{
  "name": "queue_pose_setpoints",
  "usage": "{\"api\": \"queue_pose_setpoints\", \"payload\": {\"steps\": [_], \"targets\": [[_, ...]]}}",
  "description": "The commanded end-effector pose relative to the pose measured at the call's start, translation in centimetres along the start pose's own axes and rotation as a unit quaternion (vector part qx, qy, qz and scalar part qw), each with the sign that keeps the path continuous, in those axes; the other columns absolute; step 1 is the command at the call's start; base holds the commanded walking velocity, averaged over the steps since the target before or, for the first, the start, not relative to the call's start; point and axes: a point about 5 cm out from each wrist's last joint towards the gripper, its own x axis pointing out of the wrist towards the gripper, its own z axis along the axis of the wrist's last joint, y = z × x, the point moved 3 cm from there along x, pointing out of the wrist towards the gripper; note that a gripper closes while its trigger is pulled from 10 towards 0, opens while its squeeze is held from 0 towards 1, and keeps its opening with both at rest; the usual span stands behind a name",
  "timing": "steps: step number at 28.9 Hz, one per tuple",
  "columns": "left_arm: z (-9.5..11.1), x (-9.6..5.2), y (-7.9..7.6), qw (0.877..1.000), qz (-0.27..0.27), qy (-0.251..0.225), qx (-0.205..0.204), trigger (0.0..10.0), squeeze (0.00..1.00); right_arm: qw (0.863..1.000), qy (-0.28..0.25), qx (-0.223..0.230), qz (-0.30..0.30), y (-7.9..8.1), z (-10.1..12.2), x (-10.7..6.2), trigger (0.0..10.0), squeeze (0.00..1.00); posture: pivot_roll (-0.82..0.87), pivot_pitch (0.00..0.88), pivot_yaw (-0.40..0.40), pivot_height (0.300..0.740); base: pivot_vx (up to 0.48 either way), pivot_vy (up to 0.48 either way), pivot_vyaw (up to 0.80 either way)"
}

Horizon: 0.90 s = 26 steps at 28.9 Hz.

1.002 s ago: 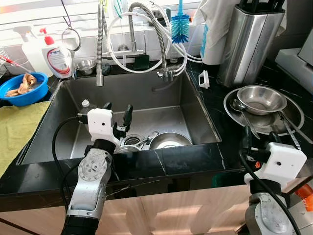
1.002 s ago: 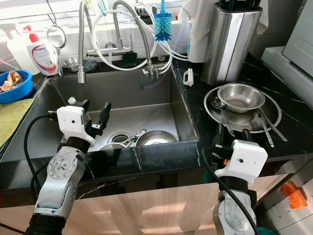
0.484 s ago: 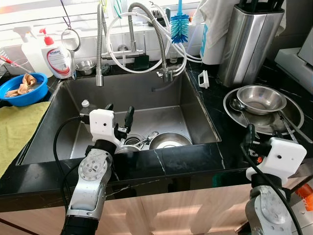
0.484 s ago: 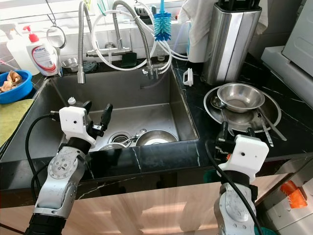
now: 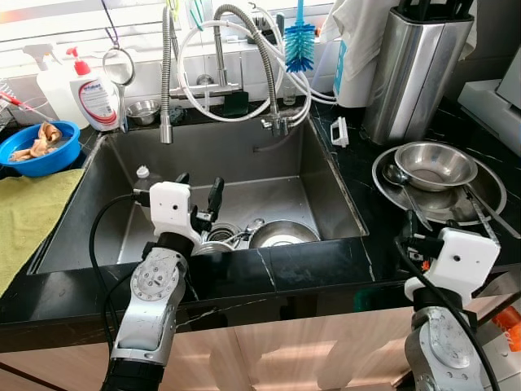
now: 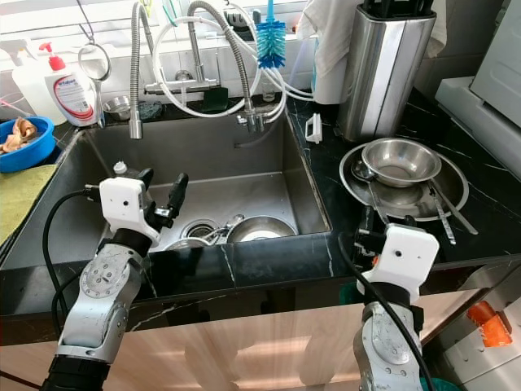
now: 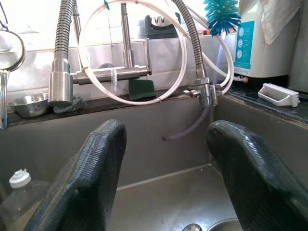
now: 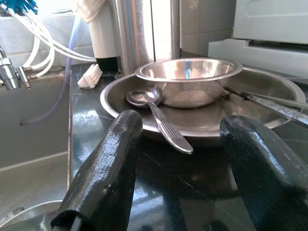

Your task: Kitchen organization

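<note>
the left gripper (image 5: 198,189) hangs inside the steel sink (image 5: 326,183), above its front part, with its jaws spread apart and nothing between them; in the left wrist view its two black fingers (image 7: 91,178) frame the sink's back wall and the coiled spring faucet (image 7: 60,53). just below and ahead of it on the sink floor lie a steel bowl (image 5: 281,234) and a spoon (image 5: 247,230) by the drain, touching each other, and a small clear bottle with a white cap (image 5: 143,176) stands near the sink's left wall. the right gripper (image 6: 387,221) is held low over the black desk (image 5: 350,175) to the right of the sink, its jaws also wide apart and empty, pointing at a large steel plate (image 8: 120,98). on that plate sit a smaller steel bowl (image 8: 188,79), a spoon (image 8: 161,122) lying against the bowl's near side, and more cutlery (image 8: 269,100) across the right rim. behind the plate stands a tall steel knife block (image 5: 415,69), and a small white brush (image 5: 339,131) lies on the desk beside the sink's corner. a blue bottle brush (image 5: 299,41) hangs over the faucet hoses. to the left of the sink are a soap bottle (image 5: 96,94), a blue bowl of scraps (image 5: 39,147) and a yellow-green cloth (image 5: 28,212).
</note>
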Motion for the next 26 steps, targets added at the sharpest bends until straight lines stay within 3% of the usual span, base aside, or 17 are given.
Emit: {"api": "queue_pose_setpoints", "payload": {"steps": [1, 5, 6, 7, 8, 26], "targets": [[-0.56, -0.14, 0.09, 1.000, -0.002, 0.016, 0.006, 10.0, 0.00, 1.000, 0.011, 0.003, -0.003, 0.07, -0.33, 0.12, 10.0, 0.00, -0.14, 0.000, 0.078, 0.740, 0.000, 0.000, 0.00], [-0.59, -0.12, 0.09, 1.000, -0.002, 0.016, 0.006, 10.0, 0.00, 1.000, 0.011, 0.003, -0.003, 0.07, -0.32, 0.16, 10.0, 0.00, -0.14, 0.000, 0.078, 0.740, 0.000, 0.000, 0.00], [-0.59, -0.13, 0.09, 1.000, -0.002, 0.016, 0.006, 10.0, 0.00, 1.000, 0.011, 0.004, -0.003, 0.07, -0.30, 0.16, 6.5, 0.00, -0.14, 0.000, 0.078, 0.740, 0.000, 0.000, 0.00], [-0.60, -0.14, 0.08, 1.000, -0.002, 0.017, 0.006, 10.0, 0.00, 1.000, 0.011, 0.004, -0.003, 0.05, -0.29, 0.15, 4.9, 0.00, -0.14, 0.000, 0.078, 0.740, 0.000, 0.000, 0.00], [-0.60, -0.14, 0.07, 1.000, -0.003, 0.017, 0.006, 10.0, 0.00, 1.000, 0.010, 0.005, -0.003, 0.05, -0.28, 0.14, 0.0, 0.00, -0.14, 0.000, 0.078, 0.740, 0.000, 0.000, 0.00], [-0.63, -0.12, 0.03, 1.000, -0.004, 0.018, 0.007, 10.0, 0.00, 1.000, 0.009, 0.008, -0.003, 0.10, -0.19, 0.20, 0.0, 0.00, -0.14, 0.000, 0.078, 0.740, 0.000, 0.000, 0.00]]}}
